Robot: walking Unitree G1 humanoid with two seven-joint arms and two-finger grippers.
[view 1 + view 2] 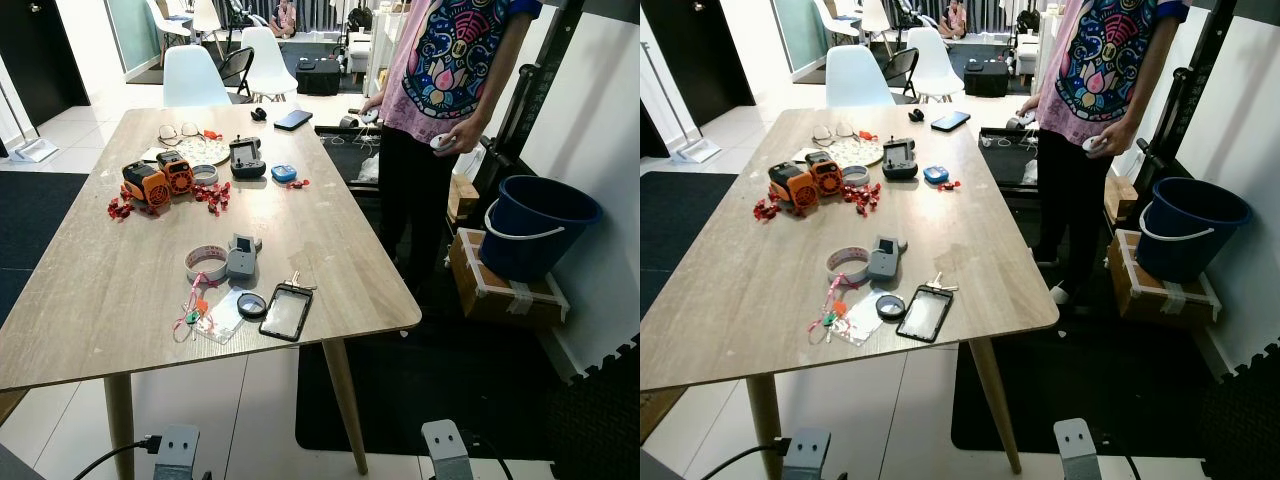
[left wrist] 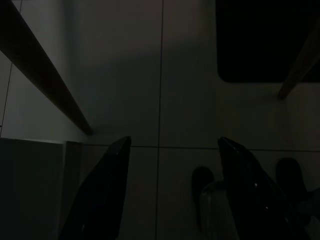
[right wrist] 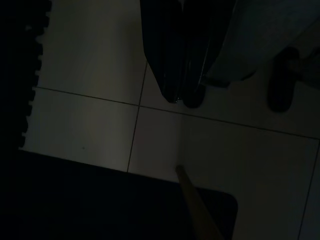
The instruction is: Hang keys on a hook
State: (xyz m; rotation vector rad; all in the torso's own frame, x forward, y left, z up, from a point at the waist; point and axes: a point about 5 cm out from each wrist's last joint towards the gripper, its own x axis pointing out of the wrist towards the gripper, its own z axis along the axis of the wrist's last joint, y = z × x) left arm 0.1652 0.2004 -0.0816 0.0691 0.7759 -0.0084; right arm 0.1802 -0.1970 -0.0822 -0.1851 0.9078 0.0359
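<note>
Left gripper (image 2: 172,190): black fingers spread wide, empty, hung over grey floor tiles. Right gripper (image 3: 182,97): fingers pressed together, likewise idle. Small silver keys (image 1: 295,279): well above both, near wooden table (image 1: 90,300) front edge, beside black-framed card holder (image 1: 287,311); unreached, awaiting approach.

Both my arms hang down idle in the shade. My left gripper (image 2: 172,190) has its two fingers spread wide apart; my right gripper (image 3: 182,97) has its fingers pressed together.
</note>
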